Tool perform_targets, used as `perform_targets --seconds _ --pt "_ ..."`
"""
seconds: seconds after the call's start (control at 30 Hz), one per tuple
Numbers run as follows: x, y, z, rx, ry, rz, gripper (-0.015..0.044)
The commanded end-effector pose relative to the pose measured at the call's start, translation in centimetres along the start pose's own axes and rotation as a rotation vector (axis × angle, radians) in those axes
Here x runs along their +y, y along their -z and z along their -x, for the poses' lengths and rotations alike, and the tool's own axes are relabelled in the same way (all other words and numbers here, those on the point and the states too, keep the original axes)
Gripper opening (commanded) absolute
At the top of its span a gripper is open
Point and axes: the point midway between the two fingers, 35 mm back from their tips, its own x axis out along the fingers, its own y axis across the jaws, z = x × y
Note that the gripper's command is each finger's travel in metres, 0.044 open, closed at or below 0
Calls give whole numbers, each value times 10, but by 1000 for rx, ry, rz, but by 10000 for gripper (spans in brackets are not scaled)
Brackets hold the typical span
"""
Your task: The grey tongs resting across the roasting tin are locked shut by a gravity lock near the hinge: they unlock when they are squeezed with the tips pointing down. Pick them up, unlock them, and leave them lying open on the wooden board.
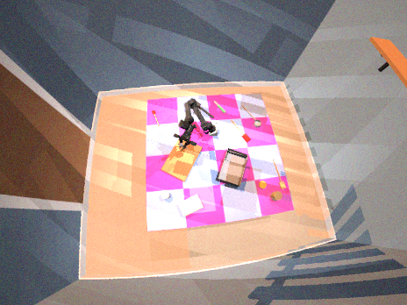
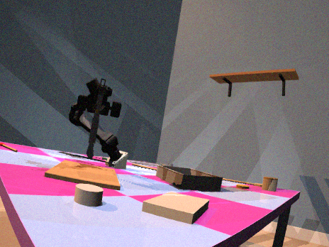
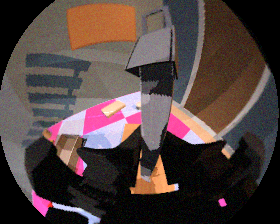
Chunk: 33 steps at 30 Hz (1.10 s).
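Observation:
The grey tongs (image 2: 93, 135) (image 3: 155, 110) hang upright in my gripper (image 1: 182, 143) (image 2: 97, 108) (image 3: 148, 126), with the hinge and its ring up and the tips down. My gripper is shut on them below the hinge. The tips are low, by the arm-side edge of the wooden board (image 1: 181, 165) (image 2: 83, 176); whether they touch anything cannot be told. The tongs look narrow, with their two arms close together; the lock's state cannot be made out. The roasting tin (image 1: 228, 181) (image 2: 203, 184) (image 3: 70, 149) stands to one side of the board, with no tongs across it.
A pale flat block (image 1: 191, 206) (image 2: 175, 206) (image 3: 113, 108) and a short cylinder (image 1: 165, 195) (image 2: 88, 195) lie beyond the board. A small brown pot (image 1: 276, 195) (image 2: 269, 184) stands past the tin. A red-ended utensil (image 1: 246, 138) and several other thin utensils lie around.

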Motion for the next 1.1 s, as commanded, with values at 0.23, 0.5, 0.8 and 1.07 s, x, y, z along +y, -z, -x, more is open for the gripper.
perform_targets --seconds 0.23,0.5,0.8,1.07 --pt "6 -1 -17 146 -56 -18 -150" --pt "10 5 -28 274 -80 -18 -150" --pt "12 12 -37 419 -92 -26 -150" --pt "13 20 -43 550 -89 -34 -150"
